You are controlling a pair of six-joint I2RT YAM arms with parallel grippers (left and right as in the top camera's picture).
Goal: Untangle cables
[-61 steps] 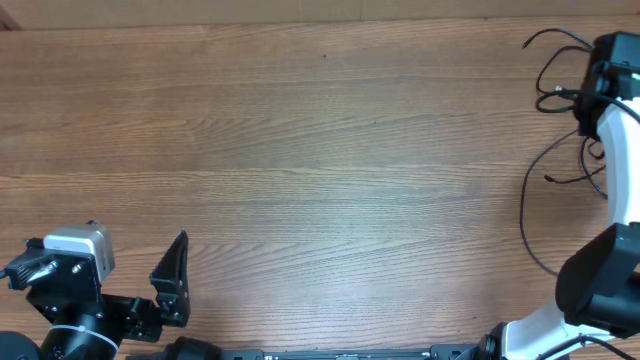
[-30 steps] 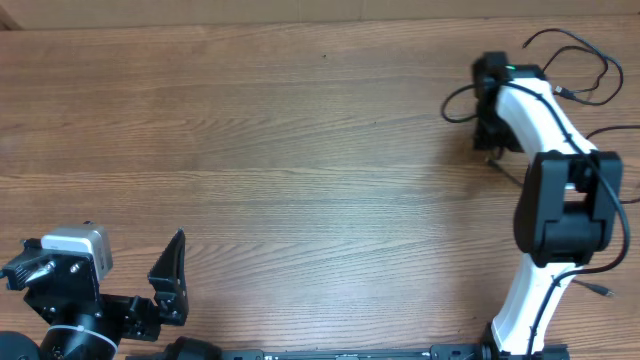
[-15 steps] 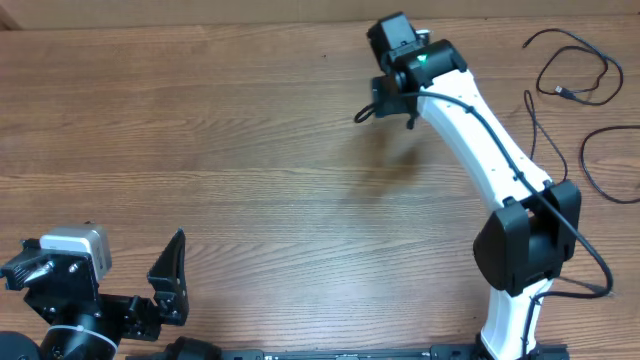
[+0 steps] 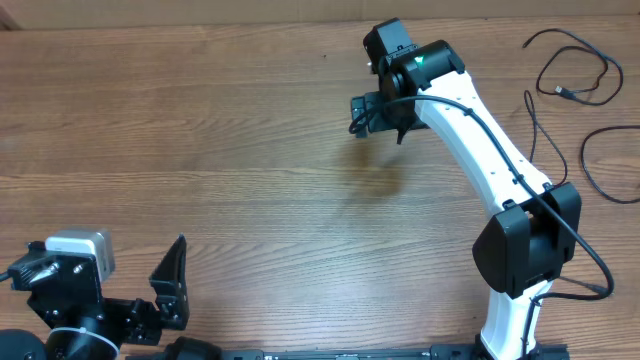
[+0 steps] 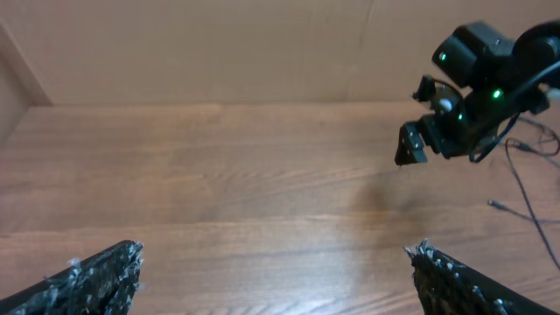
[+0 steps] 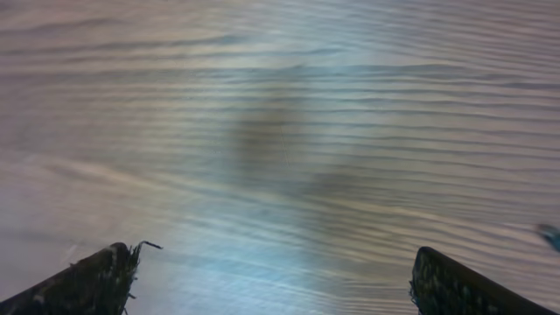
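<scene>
The cables lie loose at the table's far right. One thin black cable (image 4: 573,68) makes a loop with a small plug end, and another cable (image 4: 598,165) curves off the right edge. A strand (image 5: 528,194) also shows in the left wrist view. My right gripper (image 4: 378,112) hovers over bare wood at the far middle, well left of the cables. It is open, with nothing between its fingers (image 6: 273,267). My left gripper (image 4: 100,272) sits at the near left corner, open wide and empty (image 5: 276,262). The right gripper (image 5: 437,131) is also visible from the left wrist.
The white right arm (image 4: 480,150) reaches diagonally from its base at the near right edge across the table. A thicker black wire runs along it. A cardboard wall (image 5: 262,44) stands behind the table's far edge. The table (image 4: 250,150) is brown wood.
My right arm has swung from the cables at the far right over to the far middle of the table, gripper empty. The cables stayed on the right. The left arm has barely moved.
</scene>
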